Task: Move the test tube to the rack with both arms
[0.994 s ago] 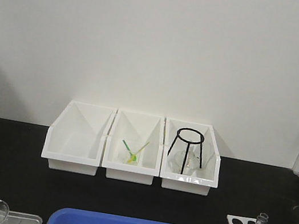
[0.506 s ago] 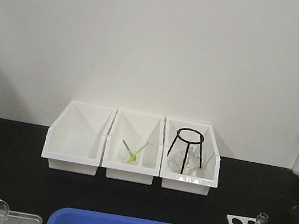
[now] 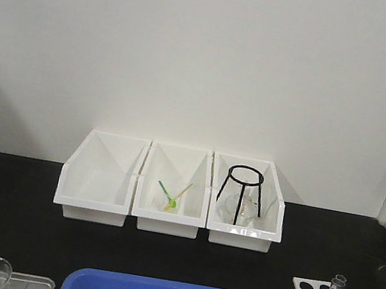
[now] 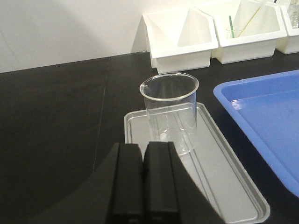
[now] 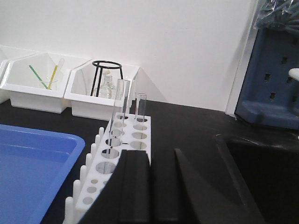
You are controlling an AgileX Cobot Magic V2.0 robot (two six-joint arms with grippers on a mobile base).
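Glass test tube (image 5: 121,112) stands upright in the rack (image 5: 119,150).

Left gripper (image 4: 142,179): black fingers pressed together, nothing between them, pointing forward, low over the surface. Right gripper (image 5: 154,186): fingers also closed side by side, empty, level. Neither arm visible in front view.

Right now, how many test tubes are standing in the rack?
2. A taller test tube and a shorter one stand upright in neighbouring holes at the rack's far end; the right gripper hides its near end.
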